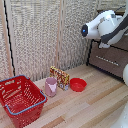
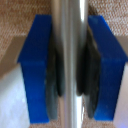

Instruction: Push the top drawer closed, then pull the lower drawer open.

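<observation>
Pincer (image 2: pixel 68 70) hidden in exterior view

**White arm, blue-padded gripper**

The arm (image 1: pixel 104 26) is glossy white with rounded, bulbous housings, and one joint ends in a dark round cap facing outward. Black shows beneath the white shells near the wrist. Close up, the gripper (image 2: pixel 69 65) carries two chunky bright blue fingers (image 2: pixel 36 65), each lined inside with a dark grey pad.

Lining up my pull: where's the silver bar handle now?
In the wrist view, the thin silver bar handle runs between the blue jaws, black pads close on both sides.
</observation>
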You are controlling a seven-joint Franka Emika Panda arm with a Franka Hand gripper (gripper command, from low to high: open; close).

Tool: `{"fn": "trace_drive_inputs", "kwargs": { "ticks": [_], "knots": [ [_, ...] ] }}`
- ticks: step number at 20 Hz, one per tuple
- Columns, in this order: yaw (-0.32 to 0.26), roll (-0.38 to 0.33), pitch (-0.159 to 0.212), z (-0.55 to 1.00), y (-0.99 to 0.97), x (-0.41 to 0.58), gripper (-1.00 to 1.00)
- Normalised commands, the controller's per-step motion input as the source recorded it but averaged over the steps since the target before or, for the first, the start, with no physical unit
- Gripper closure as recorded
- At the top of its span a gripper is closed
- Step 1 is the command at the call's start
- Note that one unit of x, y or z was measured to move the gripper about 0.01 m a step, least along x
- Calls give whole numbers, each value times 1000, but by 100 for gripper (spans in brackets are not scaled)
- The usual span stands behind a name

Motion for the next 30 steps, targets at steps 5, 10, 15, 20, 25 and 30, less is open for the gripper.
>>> {"fn": "trace_drive_inputs", "kwargs": {
  "ticks": [5,10,15,20,25,30],
  "knots": [
    [0,-99,-18,173,-114,-210,-100],
    [1,-35,-9,79,343,27,-100],
    [2,-61,0,0,638,38,-100],
    [11,-69,0,-179,471,51,-100],
    [19,-20,0,-351,-6,115,-100],
    [60,0,-16,-382,-22,47,-100]
  ]
}}
